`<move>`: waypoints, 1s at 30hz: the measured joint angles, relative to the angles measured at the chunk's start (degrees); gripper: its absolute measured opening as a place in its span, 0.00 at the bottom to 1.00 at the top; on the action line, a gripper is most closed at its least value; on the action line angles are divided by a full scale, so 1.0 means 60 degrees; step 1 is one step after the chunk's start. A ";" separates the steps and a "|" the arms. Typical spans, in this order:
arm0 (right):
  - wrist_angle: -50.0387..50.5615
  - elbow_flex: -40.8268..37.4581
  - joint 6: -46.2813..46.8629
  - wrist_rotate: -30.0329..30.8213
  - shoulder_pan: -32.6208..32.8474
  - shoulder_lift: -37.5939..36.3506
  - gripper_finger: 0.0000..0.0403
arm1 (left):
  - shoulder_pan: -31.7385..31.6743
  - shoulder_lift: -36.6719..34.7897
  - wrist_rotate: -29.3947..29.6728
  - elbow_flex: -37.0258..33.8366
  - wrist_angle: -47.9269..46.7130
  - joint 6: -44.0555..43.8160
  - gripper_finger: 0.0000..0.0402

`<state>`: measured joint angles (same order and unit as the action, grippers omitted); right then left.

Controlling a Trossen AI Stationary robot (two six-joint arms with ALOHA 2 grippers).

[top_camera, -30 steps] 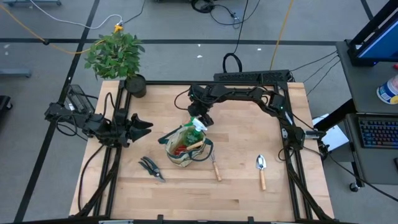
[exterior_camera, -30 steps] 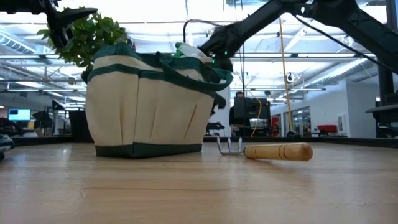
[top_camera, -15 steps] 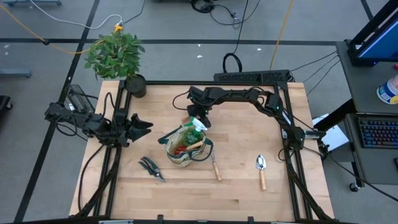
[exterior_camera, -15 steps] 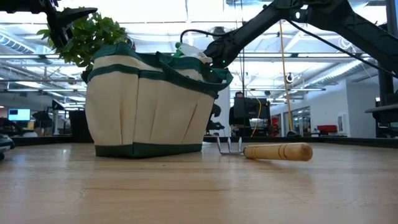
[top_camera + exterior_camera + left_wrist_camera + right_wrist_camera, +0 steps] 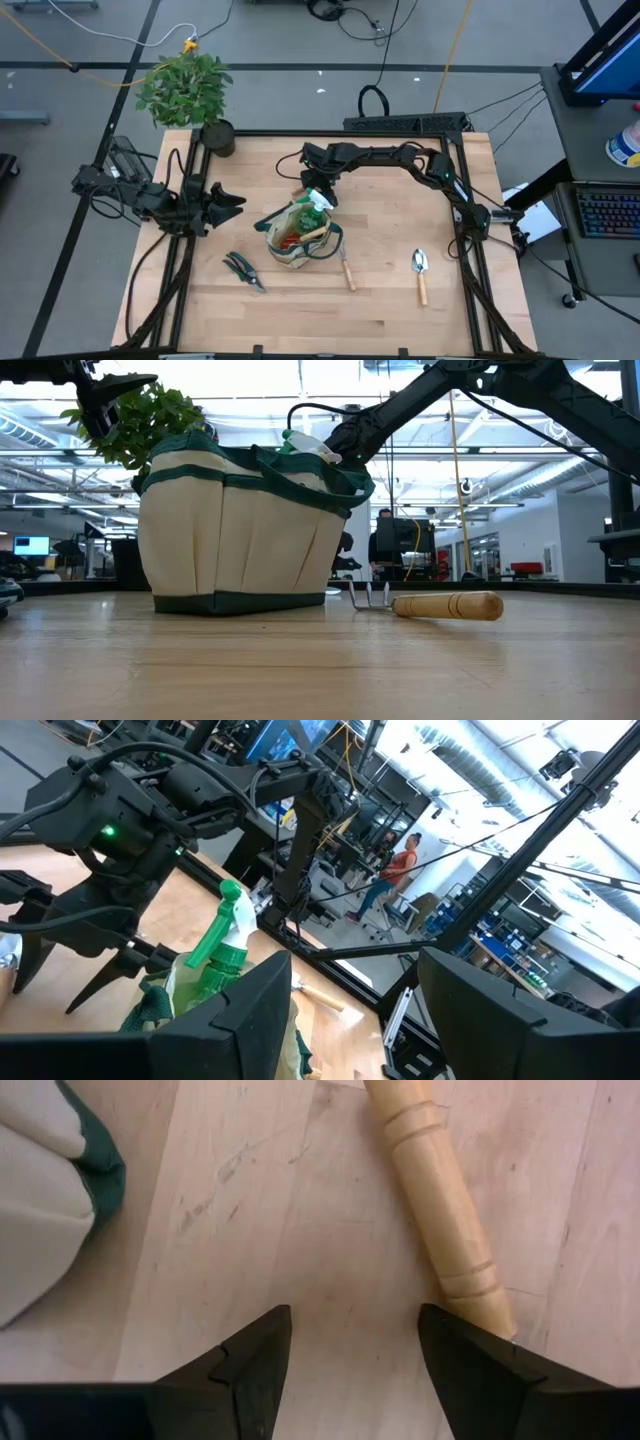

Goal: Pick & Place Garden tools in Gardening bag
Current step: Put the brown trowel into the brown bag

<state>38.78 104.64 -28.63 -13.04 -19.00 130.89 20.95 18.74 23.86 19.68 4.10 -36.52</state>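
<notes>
Holding a spray bottle, the gardening bag sits beside the open right pincer.

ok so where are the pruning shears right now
In the high view the pruning shears lie flat on the table, toward the left arm's side, just beside the gardening bag and apart from it.

The right hand has lowered a little just behind the bag, fingers open above a wooden handle.
</notes>
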 joint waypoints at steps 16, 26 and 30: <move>-0.0191 0.0000 0.1228 0.0241 0.0182 -0.0004 0.24 | 0.0000 -0.0003 0.0000 0.0000 0.0000 -0.0040 0.56; -0.0408 -0.0004 0.1943 0.0204 0.0193 0.0004 0.02 | 0.0004 -0.0003 0.0000 0.0000 0.0000 -0.0074 0.56; -0.0367 -0.0004 0.1976 0.0212 0.0193 0.0007 0.00 | 0.0004 0.0000 -0.0209 0.0000 0.0000 -0.0072 0.56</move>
<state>36.58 104.62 -16.77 -11.77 -17.85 130.93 20.97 18.74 22.60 19.68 4.10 -36.95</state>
